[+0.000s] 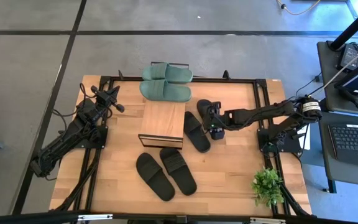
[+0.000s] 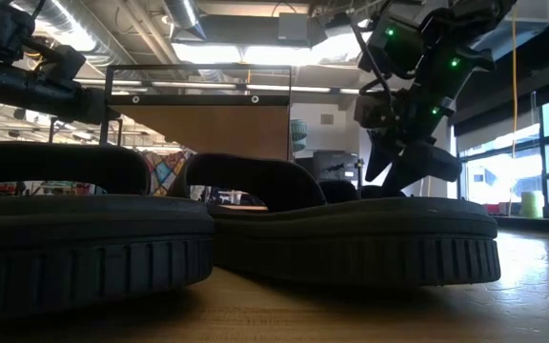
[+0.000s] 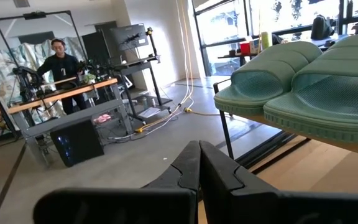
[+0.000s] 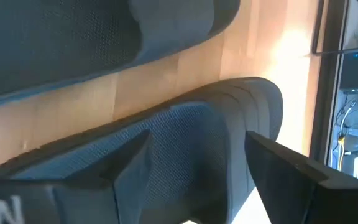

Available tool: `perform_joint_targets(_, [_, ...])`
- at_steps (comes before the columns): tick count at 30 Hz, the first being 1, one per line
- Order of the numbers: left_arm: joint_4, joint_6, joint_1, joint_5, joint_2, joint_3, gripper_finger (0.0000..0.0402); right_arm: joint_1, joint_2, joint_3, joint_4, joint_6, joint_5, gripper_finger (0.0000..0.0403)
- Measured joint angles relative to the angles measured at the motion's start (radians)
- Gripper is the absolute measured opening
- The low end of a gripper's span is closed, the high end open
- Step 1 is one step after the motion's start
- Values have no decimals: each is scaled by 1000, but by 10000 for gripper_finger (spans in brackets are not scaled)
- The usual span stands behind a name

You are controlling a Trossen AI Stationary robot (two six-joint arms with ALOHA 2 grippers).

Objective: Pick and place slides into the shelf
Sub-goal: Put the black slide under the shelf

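Black rubber slide [image 1: 207,110], the task's thing in hand, lies flat on the tabletop [image 1: 235,168] at about 3 o'clock of the shelf [image 1: 162,122], directly beneath the right gripper [image 1: 215,122]. Its long axis runs roughly 11 to 5 o'clock in the high view; which end is the toe cannot be told. The right wrist view shows the fingers [image 4: 294,171] standing apart, straddling the strap without clamping it. A second black slide [image 1: 196,131] lies just beside it, nearer the shelf, on a similar axis. Two more black slides [image 1: 165,173] rest at 6 o'clock of the shelf; the green pair [image 1: 166,83] sits at 12 o'clock. The right arm is much the nearer. The left gripper [image 1: 114,101] waits at 9 o'clock, fingers together.
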Motion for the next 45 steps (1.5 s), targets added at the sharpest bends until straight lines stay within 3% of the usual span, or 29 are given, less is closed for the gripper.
perform_joint_targets(11, [0,0,0,0,0,0,0,-57,10,0,43,-22,26,237])
perform_joint_targets(21, [0,0,0,0,0,0,0,-117,122,0,140,-76,93,198])
perform_joint_targets(25, [0,0,0,0,0,0,0,-117,132,0,145,-78,102,153])
perform_joint_targets(33, [0,0,0,0,0,0,0,-116,132,0,152,-72,124,17])
perform_joint_targets(38, [0,0,0,0,0,0,0,-124,132,33,176,-84,182,16])
perform_joint_targets(45, [0,0,0,0,0,0,0,-162,132,99,204,-306,121,16])
